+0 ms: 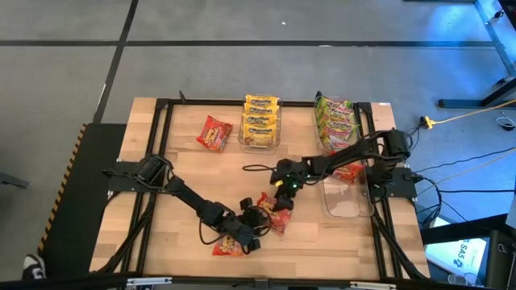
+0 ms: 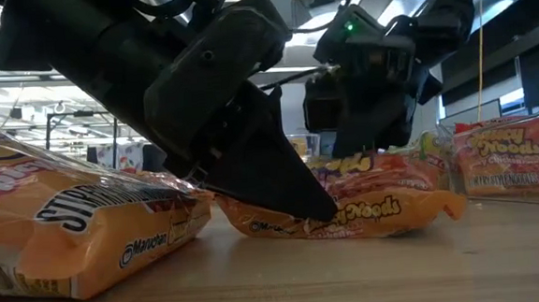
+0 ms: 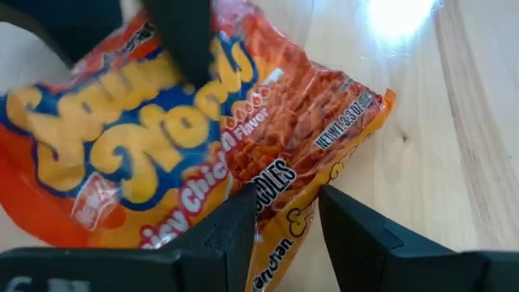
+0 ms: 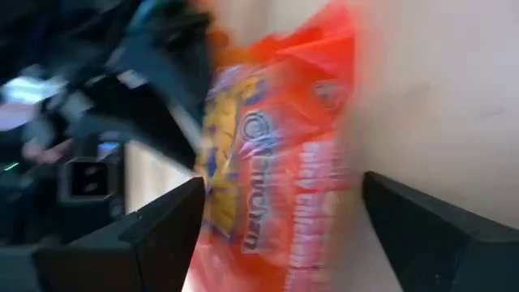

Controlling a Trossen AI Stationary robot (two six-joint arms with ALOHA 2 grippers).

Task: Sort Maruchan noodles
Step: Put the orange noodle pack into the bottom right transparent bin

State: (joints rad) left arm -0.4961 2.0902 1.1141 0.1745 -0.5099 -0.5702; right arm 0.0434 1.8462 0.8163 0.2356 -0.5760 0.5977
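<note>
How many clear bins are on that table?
3, all toward the far and right side: one with yellow packets, one with green packets, and a clear bin nearer the right edge, where a red packet shows.

Dark fingers [image 2: 291,192] press onto an orange noodle packet [image 2: 386,209] — seemingly pinching it — beside a nearer packet [image 2: 78,238].
</note>
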